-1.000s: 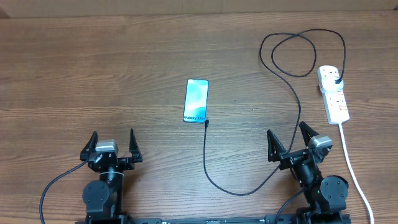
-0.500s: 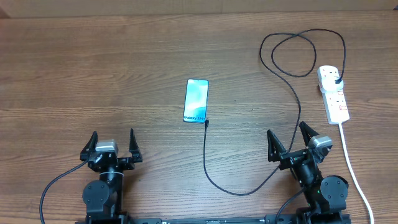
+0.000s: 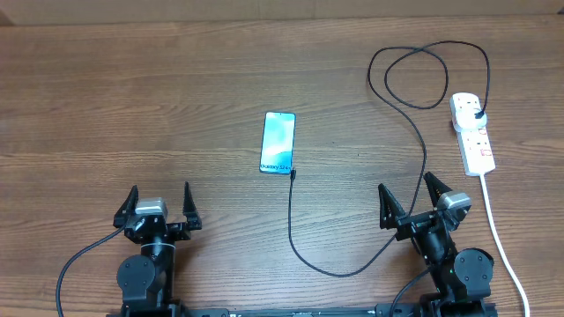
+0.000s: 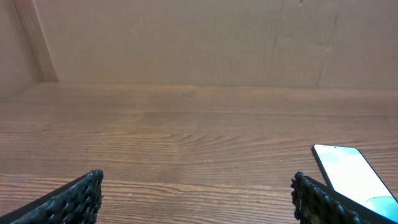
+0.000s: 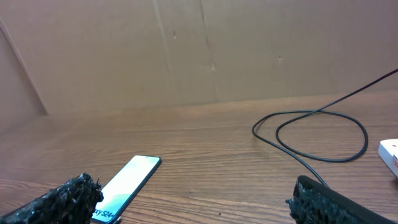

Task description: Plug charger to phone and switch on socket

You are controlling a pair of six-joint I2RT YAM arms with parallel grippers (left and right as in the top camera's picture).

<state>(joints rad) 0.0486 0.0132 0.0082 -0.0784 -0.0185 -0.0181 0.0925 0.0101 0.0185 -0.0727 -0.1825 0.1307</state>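
Both arms are black. The left hand (image 3: 159,195) and the right hand (image 3: 405,187) each have two thin, pointy fingers (image 4: 74,200) with bumpy black skin. A small grey box (image 3: 150,208) sits between them. Lower down are a round black joint (image 3: 139,275) and curly black cables (image 3: 69,266).

Matt wood-grain table (image 3: 176,106); glossy glass phone (image 3: 278,141); white plastic socket (image 3: 473,132)

Too small overhead to tell whether the charger (image 3: 291,220) enters the phone (image 3: 278,142); the right wrist view's edge crops the socket (image 5: 390,155).
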